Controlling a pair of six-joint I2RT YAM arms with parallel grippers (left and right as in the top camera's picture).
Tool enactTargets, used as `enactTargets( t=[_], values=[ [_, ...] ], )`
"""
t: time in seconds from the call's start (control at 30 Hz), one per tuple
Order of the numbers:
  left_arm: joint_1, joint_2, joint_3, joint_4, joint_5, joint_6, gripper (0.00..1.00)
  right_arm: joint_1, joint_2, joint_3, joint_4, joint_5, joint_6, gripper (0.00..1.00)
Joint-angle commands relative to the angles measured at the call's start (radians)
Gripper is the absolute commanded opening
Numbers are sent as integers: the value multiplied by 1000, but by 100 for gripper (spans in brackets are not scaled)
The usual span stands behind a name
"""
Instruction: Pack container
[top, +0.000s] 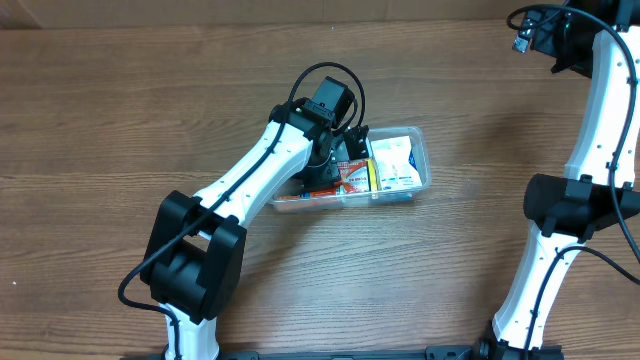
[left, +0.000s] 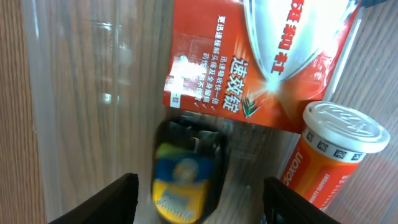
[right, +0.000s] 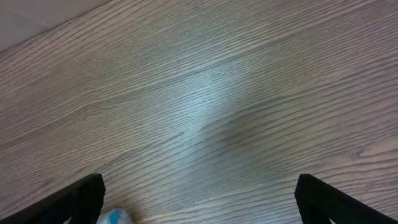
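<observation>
While the right gripper (right: 199, 200) idles well apart (jaws wide), the left gripper (left: 196, 202) hangs splayed over the container (top: 424, 160).

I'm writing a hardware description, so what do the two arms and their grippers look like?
Both the left arm and right arm have smooth white links joined by chunky black joint housings. A black cable loops above the left wrist, another trails by its base; thin black cables run along the right arm. The left gripper and right gripper have plain matte black fingers. No markings show.
</observation>
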Motion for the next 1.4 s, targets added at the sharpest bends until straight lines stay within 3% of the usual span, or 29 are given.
enactTargets(
  t=[0.0, 0.13, 0.27, 0.43, 0.57, 0.7, 0.93, 1.17, 1.37],
  values=[
    [3, -5, 2, 13, 2, 13, 68, 1, -12, 27, 2, -1, 4, 100],
    [0, -6, 22, 36, -31, -56, 77, 1, -12, 27, 2, -1, 4, 100],
    [-6, -16, 119, 2, -55, -211, 100, 1, -12, 27, 2, -1, 4, 100],
    [-2, -39, 377, -222, -181, -481, 100, 1, -12, 27, 2, -1, 4, 100],
    [1, -64, 546, -412, -186, -513, 100, 1, -12, 27, 2, -1, 4, 100],
    [0, -114, 655, -510, -177, -643, 100, 1, -12, 27, 2, -1, 4, 100],
    [1, -176, 676, -534, -195, -651, 100, 1, -12, 27, 2, -1, 4, 100],
    [3, -176, 677, -771, -254, -672, 100, 1, -12, 27, 2, -1, 4, 100],
    [48, -192, 676, -744, -262, -697, 100, 1, -12, 27, 2, -1, 4, 100]
  ],
)
